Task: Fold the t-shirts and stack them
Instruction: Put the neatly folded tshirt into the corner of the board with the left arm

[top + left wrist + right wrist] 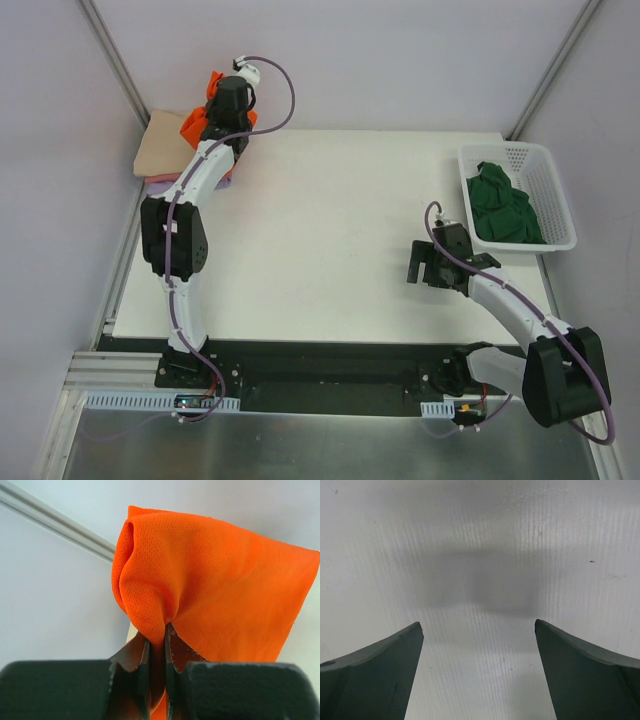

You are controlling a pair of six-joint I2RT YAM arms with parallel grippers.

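Our left fingers (171, 652) are shut tight on a pinch of the orange shirt (210, 580). They hold it up at the far left corner of the table (330, 230), by the beige shirt (160, 145). Our right fingers (413, 262) are wide open and hold nothing. The green shirt (505, 205) lies in the basket (520, 150). We think the orange shirt is going on the pile, but we cannot tell if it is folded. Next we should set it flat, let go gently, then fetch the green one.
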